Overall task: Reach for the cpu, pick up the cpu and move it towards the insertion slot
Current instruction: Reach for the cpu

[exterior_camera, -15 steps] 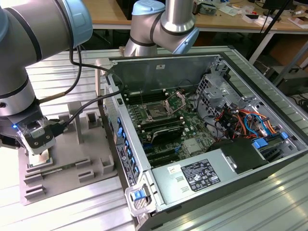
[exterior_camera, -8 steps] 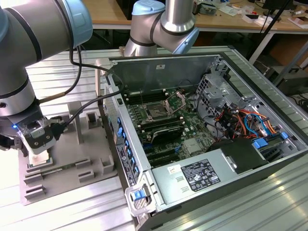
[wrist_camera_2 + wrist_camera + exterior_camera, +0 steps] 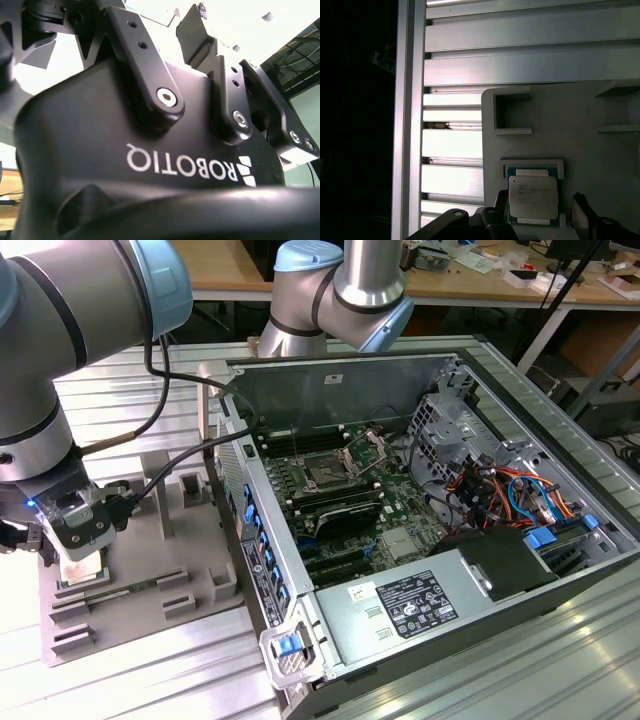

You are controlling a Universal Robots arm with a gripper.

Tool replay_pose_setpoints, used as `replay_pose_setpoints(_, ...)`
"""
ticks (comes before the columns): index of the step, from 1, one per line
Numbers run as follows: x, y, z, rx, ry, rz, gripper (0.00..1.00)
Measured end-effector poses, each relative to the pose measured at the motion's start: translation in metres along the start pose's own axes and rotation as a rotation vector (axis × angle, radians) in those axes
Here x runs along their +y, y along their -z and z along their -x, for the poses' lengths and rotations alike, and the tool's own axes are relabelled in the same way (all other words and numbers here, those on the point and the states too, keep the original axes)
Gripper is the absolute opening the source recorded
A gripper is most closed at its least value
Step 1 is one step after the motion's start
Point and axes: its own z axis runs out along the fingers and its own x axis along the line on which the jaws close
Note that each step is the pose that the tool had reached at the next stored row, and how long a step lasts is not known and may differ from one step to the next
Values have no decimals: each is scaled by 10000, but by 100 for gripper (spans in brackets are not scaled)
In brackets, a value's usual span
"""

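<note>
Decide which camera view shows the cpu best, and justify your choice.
The first wrist view: the cpu lies plainly visible, silver top up, in the grey tray. In the exterior view the gripper partly covers it; the second wrist view faces the gripper's body.

White lettering (image 3: pixel 187 167) crosses the end effector (image 3: pixel 540 216); unreadably fine print covers the cpu (image 3: pixel 532 197) and power-supply label (image 3: pixel 415 605).

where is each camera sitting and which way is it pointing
Exterior view: off the arm, high up, looking down on the open computer case, the insertion slot and the grey tray; the arm and tool show at its left.
First wrist view: on the wrist, looking past the open tool's fingertips at the cpu in the tray.
Second wrist view: on the wrist, close against the tool's black body.
Shared: the exterior and first wrist views both show the tray.
</note>
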Motion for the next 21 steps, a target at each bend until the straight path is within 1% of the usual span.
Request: replay_pose_setpoints(21,-2,-56,-11,1,0,-1,60)
